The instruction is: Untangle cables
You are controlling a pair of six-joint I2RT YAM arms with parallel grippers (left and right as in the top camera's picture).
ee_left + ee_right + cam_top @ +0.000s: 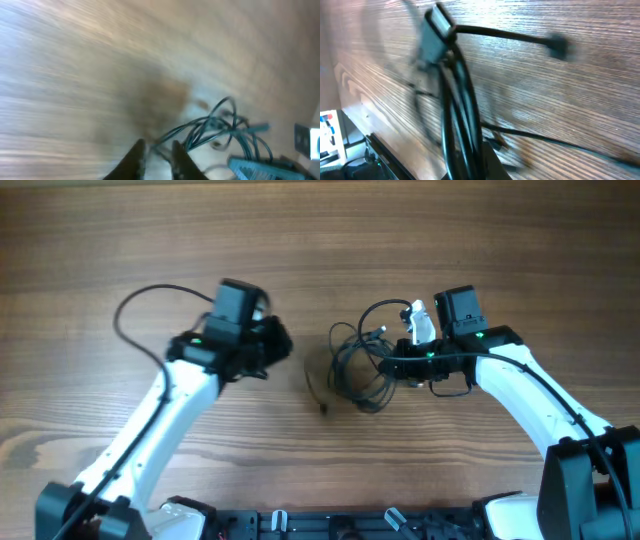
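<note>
The top camera hangs high above the table (320, 240) and looks straight down, far enough off to take in both arms, with their bases along the lower edge. The left wrist camera sits just behind the left pincer (157, 161), looking slantwise down past its tips at the wood, close and blurred. The right wrist camera sits just behind the right pincer (402, 358), nearer still, facing out along the boards. All three catch the cables (360, 365), which lie just ahead of the left pincer's tips and are held in the right pincer.
</note>
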